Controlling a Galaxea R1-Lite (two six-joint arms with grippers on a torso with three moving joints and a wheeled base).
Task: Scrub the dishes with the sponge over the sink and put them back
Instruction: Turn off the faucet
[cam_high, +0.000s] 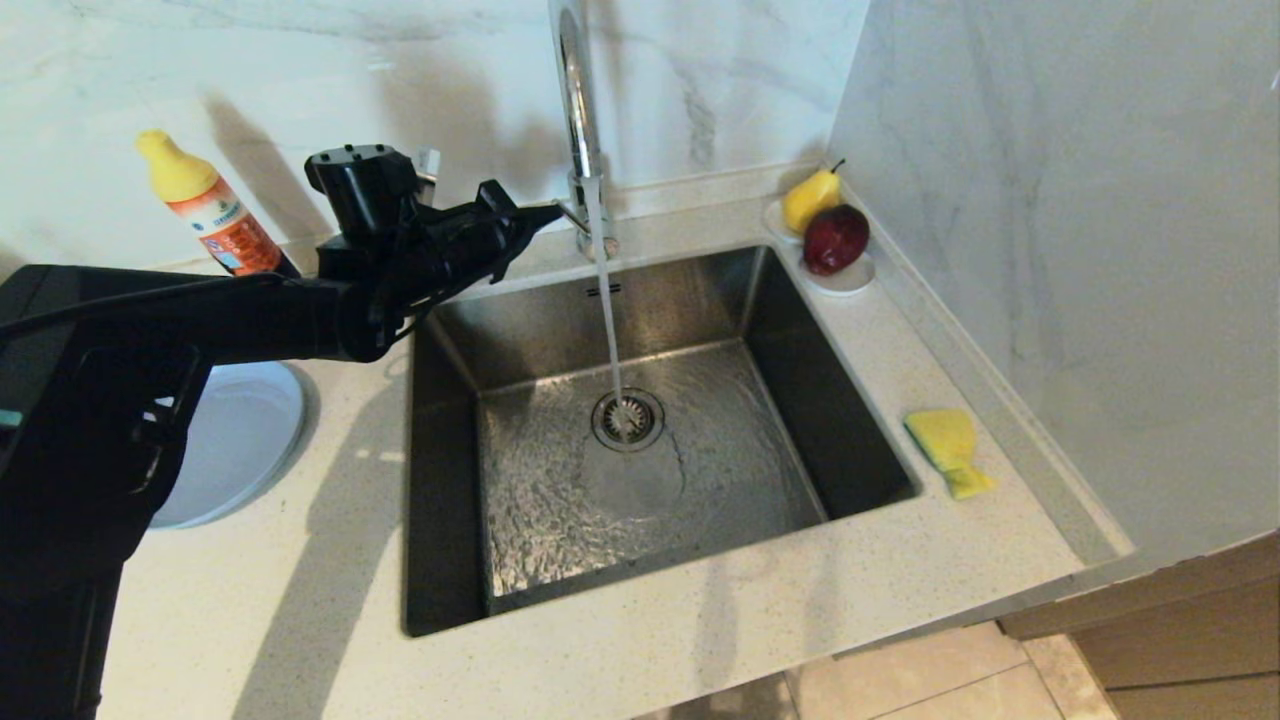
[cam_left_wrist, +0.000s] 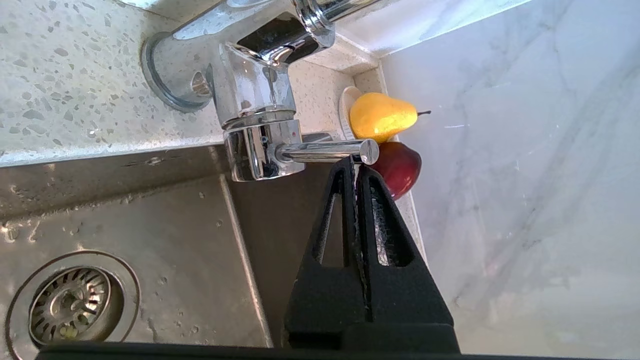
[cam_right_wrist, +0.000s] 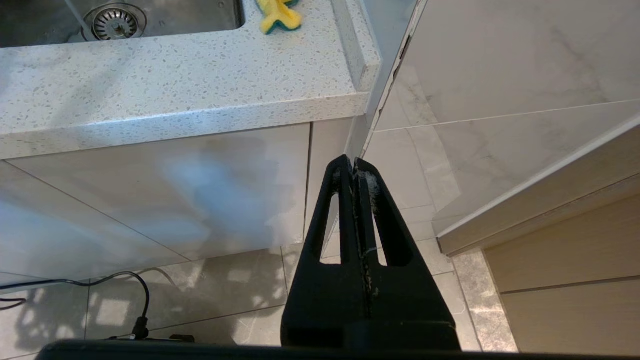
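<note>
Head view: the left gripper (cam_high: 548, 212) reaches from the left counter toward the base of the tap (cam_high: 578, 110), its fingers pressed together with nothing between them, the tips at the tap's side lever. Water runs from the tap in a thin stream into the sink (cam_high: 800, 330) and lands on the drain (cam_high: 627, 419); a rippled sheet of water covers the basin floor, and no dish lies in it. On the counter left of the sink sits the plate (cam_high: 245, 440), partly hidden by the arm and bare where it shows. The two bowls are not in view. Behind the arm stands a bottle (cam_high: 215, 210) with a yellow cap, leaning. At the far right corner a white dish (cam_high: 850, 280) holds a pear (cam_high: 810, 200) and an apple (cam_high: 835, 238). The sponge (cam_high: 950, 450) lies crumpled, yellow face up, on the counter right of the sink, near the wall.

Left wrist view: the closed fingertips touch the lever (cam_left_wrist: 325, 151) close to its round end. Beyond them are the pear and apple in their dish. The sink wall is wet, with droplets round the drain.

Right wrist view: the right gripper (cam_right_wrist: 354, 167) hangs low before the cabinet front, over the tiled floor, its fingers pressed together and empty. The sponge and drain show above at the counter's edge.
</note>
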